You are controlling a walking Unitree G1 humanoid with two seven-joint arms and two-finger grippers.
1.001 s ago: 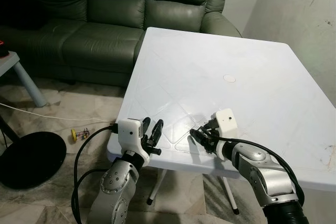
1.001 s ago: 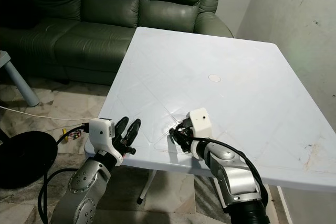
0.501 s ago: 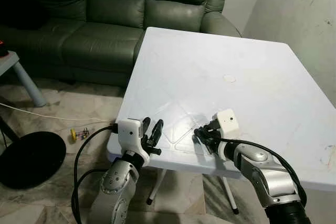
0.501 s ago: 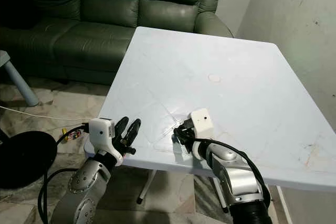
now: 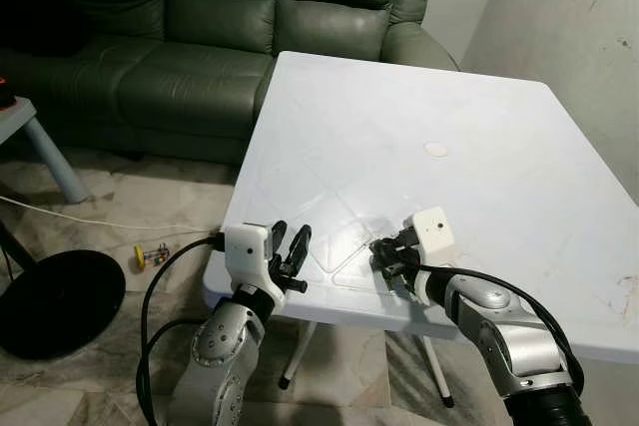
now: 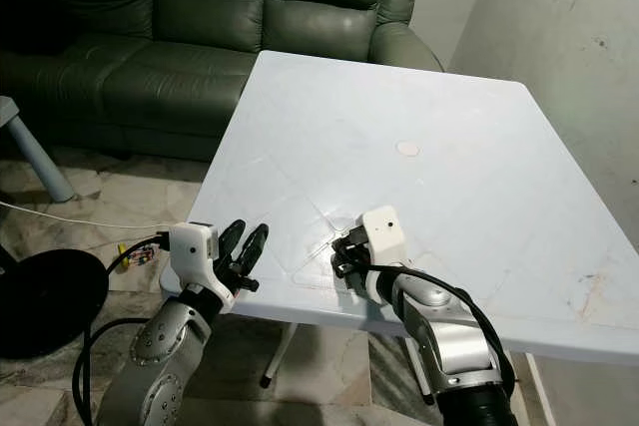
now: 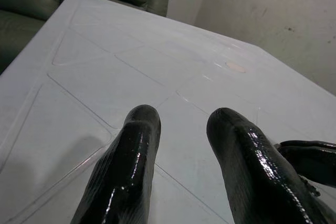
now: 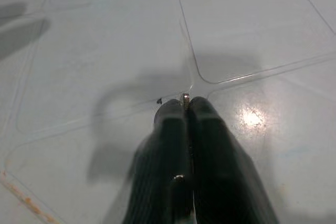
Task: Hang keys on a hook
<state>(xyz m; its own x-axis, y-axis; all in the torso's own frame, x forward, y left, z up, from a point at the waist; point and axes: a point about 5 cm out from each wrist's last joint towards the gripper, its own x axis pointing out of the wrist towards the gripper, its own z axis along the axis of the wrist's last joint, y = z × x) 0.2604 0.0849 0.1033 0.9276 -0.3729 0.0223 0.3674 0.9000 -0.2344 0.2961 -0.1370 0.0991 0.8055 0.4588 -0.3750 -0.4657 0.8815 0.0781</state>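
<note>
Right wrist view: my right gripper [image 8: 186, 103] has its two black fingers pressed together, and a small bit of metal [image 8: 185, 98] peeks out between the tips. It looks like part of the keys, clamped in the fingers; the rest of them is hidden, so I cannot tell their shape. Below the tips lies the white table [image 8: 105, 40] with its moulded panel lines and the gripper's shadow.

Head views: right gripper [image 5: 384, 254] sits just above the table's [image 5: 479, 147] near edge, roughly midway along it, fingers pointing toward the near left corner. Left gripper [image 5: 290, 251] hangs at that near left corner, just inside the edge, fingers spread apart and holding nothing. Left wrist view confirms the gap between the left fingers [image 7: 131, 150], with table surface visible through it.

Small round mark [image 5: 436, 149] sits near the table's centre. Green sofa [image 5: 200, 37] stands beyond the far edge. Black round base [image 5: 55, 301] and a white cable [image 5: 90, 218] lie on the floor off the left side.
</note>
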